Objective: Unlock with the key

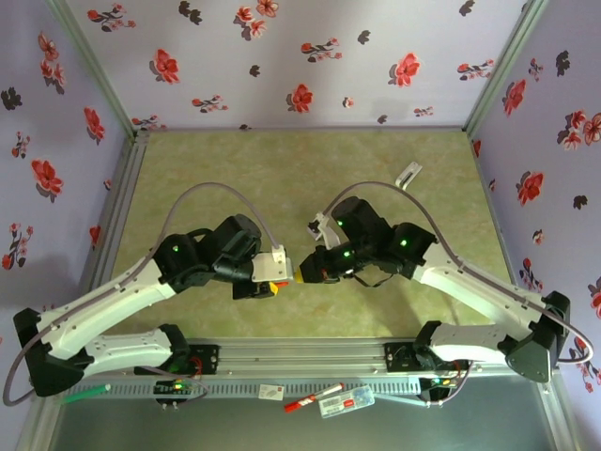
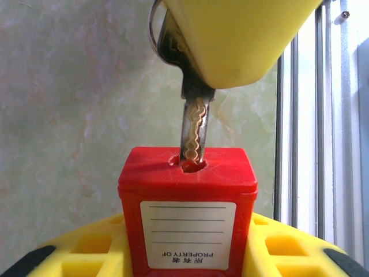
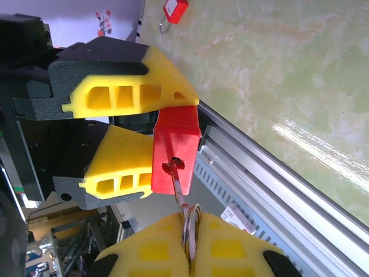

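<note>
Left wrist: left gripper [image 2: 187,253] clamped on padlock [image 2: 187,196]; key [image 2: 195,130] pinched in closed right gripper [image 2: 236,46] straight above padlock, tip seated in keyhole [image 2: 188,165], long axis in line with padlock body. Right wrist: second padlock [image 3: 174,10] seen well apart from padlock. Top: grippers set nose to nose at padlock. Counted: one key, two padlocks

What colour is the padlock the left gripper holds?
Red padlock, best seen in left wrist view.

We see the key [image 2: 195,130]: thin grey metal blade with a wavy milled groove, head pinched in the right gripper [image 3: 190,228]. The tip is just inside the keyhole [image 2: 193,166] of a red padlock [image 2: 187,231], most of the blade still outside.
</note>
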Motion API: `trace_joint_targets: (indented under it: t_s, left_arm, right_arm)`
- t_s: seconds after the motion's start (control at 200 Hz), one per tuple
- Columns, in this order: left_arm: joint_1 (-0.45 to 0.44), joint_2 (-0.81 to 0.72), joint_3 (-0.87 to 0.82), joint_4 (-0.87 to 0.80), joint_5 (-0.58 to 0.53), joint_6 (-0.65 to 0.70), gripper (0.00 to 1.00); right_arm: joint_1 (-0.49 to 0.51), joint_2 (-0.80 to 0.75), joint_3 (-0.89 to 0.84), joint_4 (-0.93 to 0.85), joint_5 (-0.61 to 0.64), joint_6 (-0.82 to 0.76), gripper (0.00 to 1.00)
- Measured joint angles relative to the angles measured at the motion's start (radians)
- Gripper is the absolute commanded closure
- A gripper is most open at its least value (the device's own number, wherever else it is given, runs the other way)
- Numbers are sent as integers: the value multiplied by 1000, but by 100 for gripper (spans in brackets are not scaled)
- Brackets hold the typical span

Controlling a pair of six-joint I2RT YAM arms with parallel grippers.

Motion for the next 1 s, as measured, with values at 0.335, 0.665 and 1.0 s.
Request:
trace_joint_targets:
  t_s: [0.335,0.665,1.0]
  left_arm:
    - [1,58,50,-84,24,-23,100]
    - [-19,121,104,-139,23,-53,100]
    - [-114,114,96,-164,-134,5,100]
  right_arm:
    - [28,21,6,-14,24,-56,100]
    - [29,16,1,-27,29,-122,100]
    - [27,16,-79,64,-38,-80,100]
